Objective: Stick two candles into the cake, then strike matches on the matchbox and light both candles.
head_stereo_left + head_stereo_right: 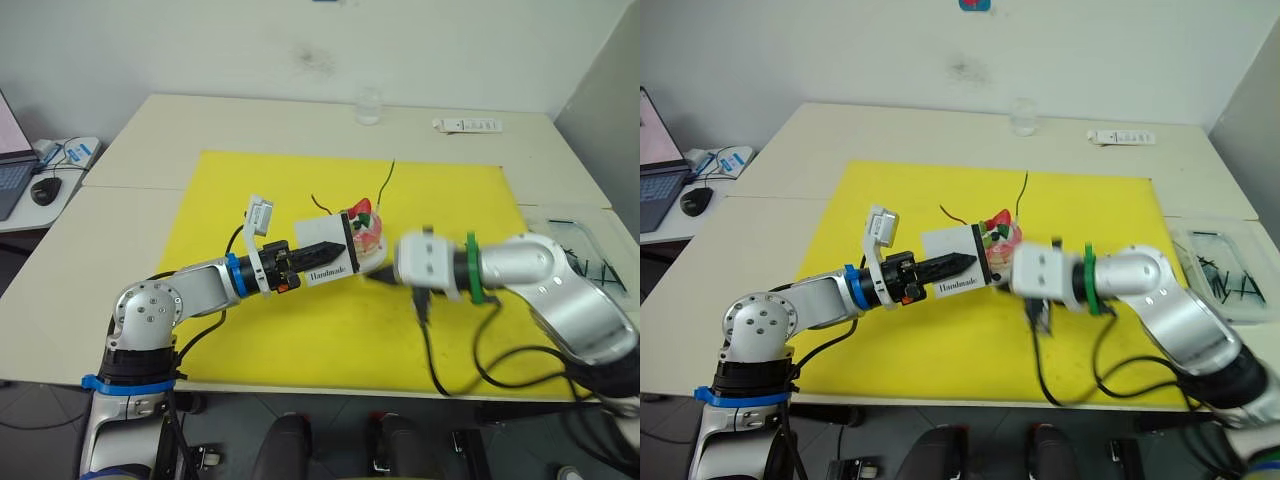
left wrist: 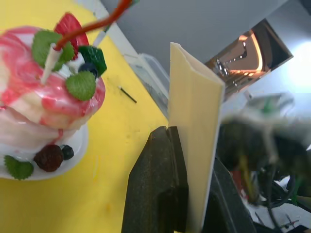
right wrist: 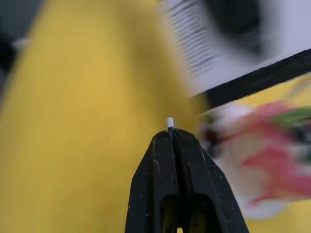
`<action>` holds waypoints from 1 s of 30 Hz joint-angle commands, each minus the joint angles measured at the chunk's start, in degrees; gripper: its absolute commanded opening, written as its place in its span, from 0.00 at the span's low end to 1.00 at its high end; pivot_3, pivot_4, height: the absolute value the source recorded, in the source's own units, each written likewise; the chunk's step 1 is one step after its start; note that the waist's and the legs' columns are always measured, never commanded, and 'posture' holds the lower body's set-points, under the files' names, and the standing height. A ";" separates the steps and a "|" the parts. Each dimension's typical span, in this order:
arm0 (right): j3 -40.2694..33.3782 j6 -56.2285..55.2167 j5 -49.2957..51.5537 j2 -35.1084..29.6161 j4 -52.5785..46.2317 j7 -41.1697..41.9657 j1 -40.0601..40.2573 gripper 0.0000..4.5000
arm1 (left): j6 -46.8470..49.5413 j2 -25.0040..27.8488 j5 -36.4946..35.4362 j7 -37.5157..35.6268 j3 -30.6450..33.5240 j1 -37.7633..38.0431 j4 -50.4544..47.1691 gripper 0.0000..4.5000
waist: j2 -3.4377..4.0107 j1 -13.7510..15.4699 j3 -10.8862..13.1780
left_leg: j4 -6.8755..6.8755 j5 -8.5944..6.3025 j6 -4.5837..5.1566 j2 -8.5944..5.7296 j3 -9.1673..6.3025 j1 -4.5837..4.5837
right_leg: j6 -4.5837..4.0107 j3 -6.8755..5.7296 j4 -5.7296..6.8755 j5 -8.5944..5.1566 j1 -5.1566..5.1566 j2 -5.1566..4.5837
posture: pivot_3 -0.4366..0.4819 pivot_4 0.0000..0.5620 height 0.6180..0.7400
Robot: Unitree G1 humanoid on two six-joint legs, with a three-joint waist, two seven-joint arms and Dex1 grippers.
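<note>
The cake (image 1: 368,232), pink and white on a white plate, stands mid-mat. A red candle (image 2: 87,26) is stuck in its top by its pale end, and a thin green candle (image 1: 386,182) rises from it too. My left gripper (image 1: 340,246) is shut on the white matchbox (image 1: 330,272), printed "Handmade", held up on edge just left of the cake. My right gripper (image 3: 170,132) is shut on a match (image 3: 170,122), whose white tip pokes out between the fingers. It hovers close to the matchbox's dark edge (image 3: 262,77), in front of the cake and blurred by motion.
A yellow mat (image 1: 300,330) covers the table's middle. A short dark stick (image 2: 129,94) lies on it beyond the cake. A clear tray (image 1: 585,250) of dark sticks sits at the right edge. A glass (image 1: 368,105) and a remote (image 1: 468,125) stand at the back, a mouse (image 1: 45,190) far left.
</note>
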 commanded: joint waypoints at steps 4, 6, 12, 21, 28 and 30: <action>-14.34 7.95 10.23 3.21 6.02 -1.56 -7.65 0.01 | 0.20 0.18 1.03 -4.65 0.04 0.10 -1.59 0.00 | -0.03 -1.52 0.03 | 0.02 0.01 -0.01 0.08 0.19 0.29 | -0.04 0.21 0.14 0.23 0.01 0.04 | 0.48 0.27 1.00; -17.04 11.94 12.69 5.46 7.97 -3.55 -11.09 0.01 | 0.76 0.00 0.60 -4.91 -0.06 0.24 -1.94 0.00 | -0.05 -1.48 0.03 | 0.01 0.02 -0.02 0.09 -0.05 0.47 | -0.24 0.23 0.15 0.41 0.06 0.12 | 0.48 0.27 1.00; -19.41 15.75 15.12 7.56 7.85 -6.59 -13.44 0.01 | 2.83 1.38 0.17 -5.82 0.21 1.82 -3.27 0.00 | -0.05 -1.03 0.03 | -0.02 0.04 -0.02 0.19 -0.20 0.55 | -0.52 0.16 0.14 0.30 0.24 0.43 | 0.48 0.27 1.00; -15.72 11.22 9.38 22.05 14.53 -19.63 -17.31 0.01 | 6.85 9.33 -10.76 -1.58 5.65 10.93 -12.70 0.00 | -0.05 -1.42 0.03 | -0.08 0.03 -0.02 0.32 0.03 0.40 | -0.40 0.41 0.17 0.21 -0.02 0.40 | 0.48 0.27 1.00; -12.21 3.74 3.62 31.94 22.43 -24.73 -20.11 0.01 | 3.27 15.51 -19.39 4.48 10.44 16.96 -14.54 0.00 | -0.03 -1.34 0.04 | -0.04 0.04 -0.02 0.29 -0.01 0.45 | -0.44 0.34 0.34 0.21 -0.01 0.41 | 0.48 0.27 1.00; -11.86 2.83 2.88 33.45 23.39 -24.90 -20.36 0.01 | 2.14 15.72 -20.35 5.60 10.32 18.65 -15.38 0.00 | -0.04 -1.17 0.03 | -0.03 0.04 -0.03 0.23 0.01 0.44 | -0.42 0.36 0.33 0.21 -0.01 0.40 | 0.48 0.27 1.00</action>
